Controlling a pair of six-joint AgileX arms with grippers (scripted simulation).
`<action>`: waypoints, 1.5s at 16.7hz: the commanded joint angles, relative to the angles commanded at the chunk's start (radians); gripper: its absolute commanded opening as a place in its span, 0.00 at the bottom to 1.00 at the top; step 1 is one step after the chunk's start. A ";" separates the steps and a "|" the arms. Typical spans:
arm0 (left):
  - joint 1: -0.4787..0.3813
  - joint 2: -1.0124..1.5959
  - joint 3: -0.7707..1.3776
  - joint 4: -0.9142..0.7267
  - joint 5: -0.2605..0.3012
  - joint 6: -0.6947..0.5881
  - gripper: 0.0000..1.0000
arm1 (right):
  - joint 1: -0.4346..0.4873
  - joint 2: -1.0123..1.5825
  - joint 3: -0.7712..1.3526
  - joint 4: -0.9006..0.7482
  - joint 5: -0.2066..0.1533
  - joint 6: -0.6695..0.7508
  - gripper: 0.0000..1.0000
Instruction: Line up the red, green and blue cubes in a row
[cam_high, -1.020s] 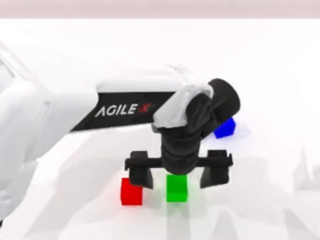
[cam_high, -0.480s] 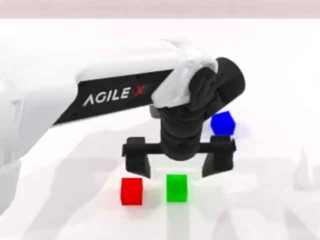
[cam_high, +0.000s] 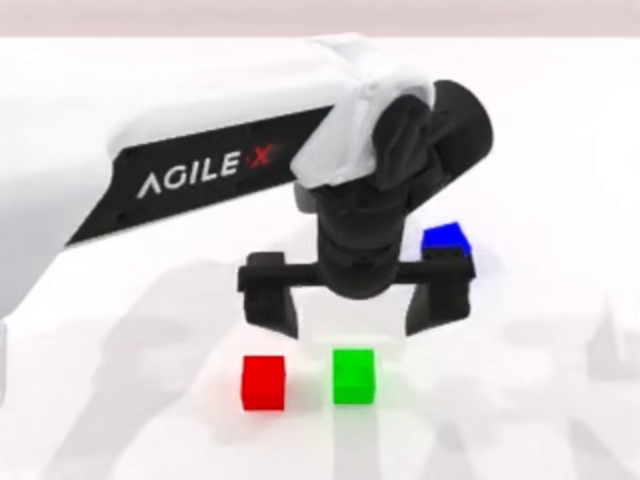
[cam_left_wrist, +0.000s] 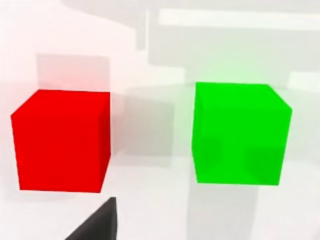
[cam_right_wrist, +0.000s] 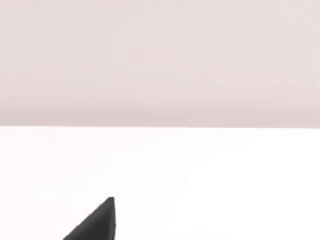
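Note:
The red cube (cam_high: 264, 382) and the green cube (cam_high: 354, 376) rest side by side near the table's front edge, a small gap between them. The blue cube (cam_high: 446, 238) lies farther back on the right, partly hidden behind one finger of my left gripper (cam_high: 357, 312). That gripper hangs open above and just behind the green cube, holding nothing. The left wrist view looks down on the red cube (cam_left_wrist: 62, 140) and the green cube (cam_left_wrist: 240, 132), with one dark fingertip (cam_left_wrist: 100, 225) at the picture's edge. My right arm is out of the top view.
The white table (cam_high: 560, 400) stretches wide on the right and at the back. The right wrist view shows only the white table (cam_right_wrist: 200, 170) and a pale wall (cam_right_wrist: 160, 60) behind it, with one dark fingertip at the picture's bottom edge.
My left gripper has lifted and drawn back from the green cube, staying open. The red and green cubes have not moved.

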 joint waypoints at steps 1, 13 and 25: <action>0.005 -0.009 -0.009 0.006 -0.001 0.001 1.00 | 0.003 0.010 0.010 -0.007 -0.001 0.001 1.00; 0.393 -0.825 -0.686 0.447 -0.018 0.190 1.00 | 0.192 0.924 0.827 -0.533 0.002 0.076 1.00; 0.824 -1.846 -1.531 1.049 0.001 0.735 1.00 | 0.420 2.095 1.799 -1.178 0.002 0.162 1.00</action>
